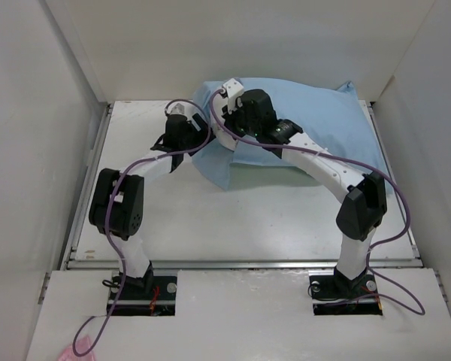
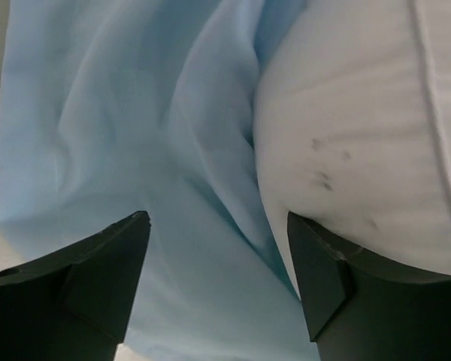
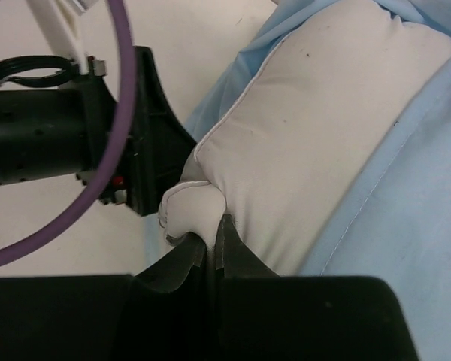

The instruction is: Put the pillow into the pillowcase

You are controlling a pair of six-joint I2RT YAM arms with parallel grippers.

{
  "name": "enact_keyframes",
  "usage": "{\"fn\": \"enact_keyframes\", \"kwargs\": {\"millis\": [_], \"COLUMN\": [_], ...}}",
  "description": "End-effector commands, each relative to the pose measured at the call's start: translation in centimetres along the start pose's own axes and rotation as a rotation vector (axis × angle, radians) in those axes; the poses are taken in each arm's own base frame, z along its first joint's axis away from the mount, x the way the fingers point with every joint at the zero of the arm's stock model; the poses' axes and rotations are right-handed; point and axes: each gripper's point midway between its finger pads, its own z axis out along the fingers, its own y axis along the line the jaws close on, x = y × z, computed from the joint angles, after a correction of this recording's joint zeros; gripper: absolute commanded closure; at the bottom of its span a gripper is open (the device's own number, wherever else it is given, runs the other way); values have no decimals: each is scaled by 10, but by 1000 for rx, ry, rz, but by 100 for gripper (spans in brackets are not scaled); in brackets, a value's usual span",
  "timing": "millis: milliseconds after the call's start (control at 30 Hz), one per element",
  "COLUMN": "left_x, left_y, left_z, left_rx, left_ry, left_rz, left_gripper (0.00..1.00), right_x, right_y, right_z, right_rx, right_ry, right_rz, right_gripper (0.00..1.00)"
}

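While a corner of the plain white, soft rectangular pillow (image 3: 301,128) is pinched between the closed fingers of the right tool (image 3: 210,235), the left tool (image 2: 218,219) stands with its fingers apart over a fold of the thin light blue fabric pillowcase (image 2: 120,113). The pillow lies at the far side of the white bench (image 1: 248,218) and is partly wrapped by the pillowcase. How deep it sits inside cannot be told, because from above almost only blue cloth is seen.

The step in hand is judged to be the taking of the pillowcase's open edge by the left tool. To do it well, only the blue layer should be caught. The white pillow appears to touch the finger on the right of the left wrist view, and it should be kept out of the grip, otherwise case and pillow are dragged together. The fold should be taken deep, since thin cloth is easily lost from fingertips. The right tool's pinch is small, on the seam corner only, so the pillow should be pushed slowly while the edge is drawn the opposite way. The two tools are close together, and a collision should be watched for.
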Motion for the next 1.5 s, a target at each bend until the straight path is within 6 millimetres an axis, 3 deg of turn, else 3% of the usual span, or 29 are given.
{"fn": "enact_keyframes", "kwargs": {"millis": [0,167,233,433,500,533,600,667,767,800,833,867,900,967,1033,1067,1133,1167,1233,1267,1300,1400,1467], "left_x": [-26,-17,-23,-25,-22,-24,-28,-27,-27,-24,-23,-24,-22,-12,-13,-6,-4,-3,-6,-14,-15,-27,-34], "left_y": [-15,-10,-20,-48,-61,-63,-67,-60,-47,-34,-24,-22,-20,-9,-10,1,-1,-6,-14,-25,-27,-38,-46], "left_z": [20,49,54,62,65,67,71,75,57,35,9,9,-3,-31,-51,-56,-67,-79,-92,-105,-111,-124,-130], "left_rx": [37,32,82,189,228,237,246,223,189,166,139,128,127,81,65,23,31,50,71,97,106,108,122], "left_ry": [-81,-51,-75,-112,-123,-129,-138,-148,-155,-171,-211,-222,-226,-201,-205,-181,-197,-199,-204,-232,-242,-276,-292], "left_rz": [-24,-61,-62,-44,-24,-22,-12,-1,31,39,63,90,116,153,171,167,190,192,194,206,207,216,226], "left_gripper": [31,35,35,34,49,76,100,100,100,100,100,100,100,100,100,100,100,100,100,100,100,100,100], "right_x": [-89,-108,-115,-102,-94,-93,-83,-76,-70,-71,-57,-50,-44,-16,-7,15,33,38,67,68,83,111,120], "right_y": [8,13,21,19,18,17,15,8,-8,-31,-54,-54,-73,-79,-76,-76,-60,-56,-52,-42,-36,-9,5], "right_z": [-39,-57,-62,-59,-56,-56,-51,-48,-53,-55,-52,-44,-45,-24,-10,10,28,35,55,62,73,82,86], "right_rx": [-48,-100,-145,-133,-126,-117,-100,-58,34,167,304,305,423,500,550,559,548,557,580,556,533,386,303], "right_ry": [-255,-297,-309,-251,-227,-226,-201,-186,-172,-178,-141,-122,-109,-40,-28,21,70,80,135,138,167,250,255], "right_rz": [35,48,50,57,69,70,87,92,100,112,120,117,122,106,108,93,81,72,53,47,54,90,102], "right_gripper": [100,100,100,100,100,100,100,100,100,100,100,100,100,100,100,100,100,100,100,100,100,100,100]}}
